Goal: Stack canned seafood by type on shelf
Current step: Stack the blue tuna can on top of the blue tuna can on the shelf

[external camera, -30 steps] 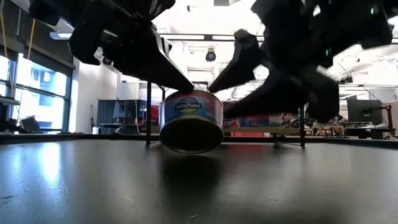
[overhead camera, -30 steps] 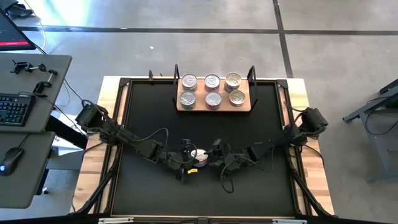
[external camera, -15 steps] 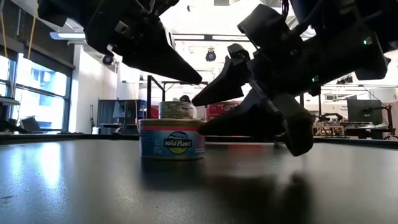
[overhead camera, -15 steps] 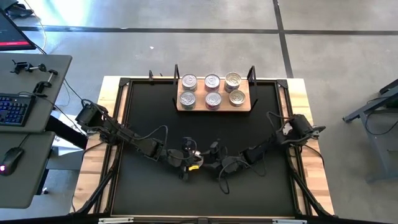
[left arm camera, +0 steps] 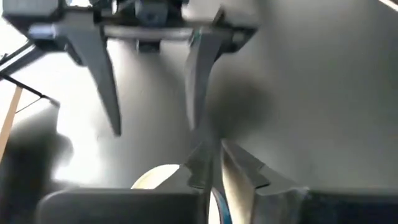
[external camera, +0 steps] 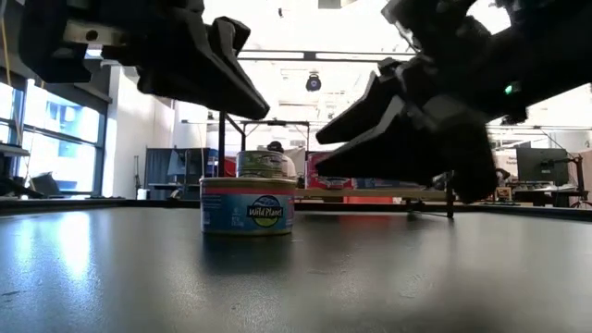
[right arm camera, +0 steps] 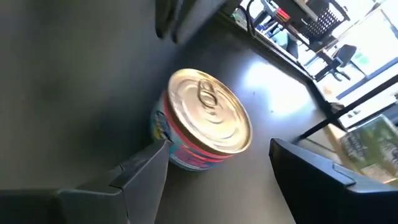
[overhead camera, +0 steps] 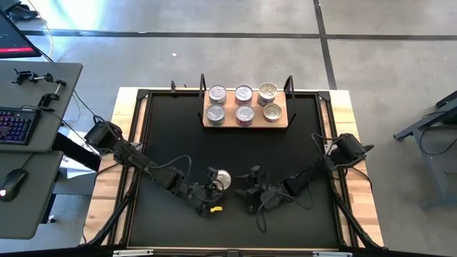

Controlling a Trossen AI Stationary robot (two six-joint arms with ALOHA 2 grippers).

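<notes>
The can [external camera: 248, 204] stood upright on the black table [overhead camera: 285, 153], near the front middle, well apart from the shelf [overhead camera: 245, 121]. You had it lifted and tilted between the grippers a second before; by half a second before it was down on its base, and here it stood free, touched by neither arm. That suggests a regrasp or handover was under way rather than a placement, so the can had yet to go to the shelf.

It was a low round tin with a gold pull-tab lid [right arm camera: 211, 111] facing up and a band printed in red, blue and yellow reading "Wild Planet". No dent showed.

Your left gripper [overhead camera: 207, 191] had drawn back toward the front edge, just beside the can, its fingers [left arm camera: 233, 168] nearly pressed together on nothing. Your right gripper [right arm camera: 217, 168] had also backed off and pointed at the can from the other side, fingers spread wide with the can lying ahead of the gap.

The shelf at the back held six cans [overhead camera: 243, 104] in two rows of three.
</notes>
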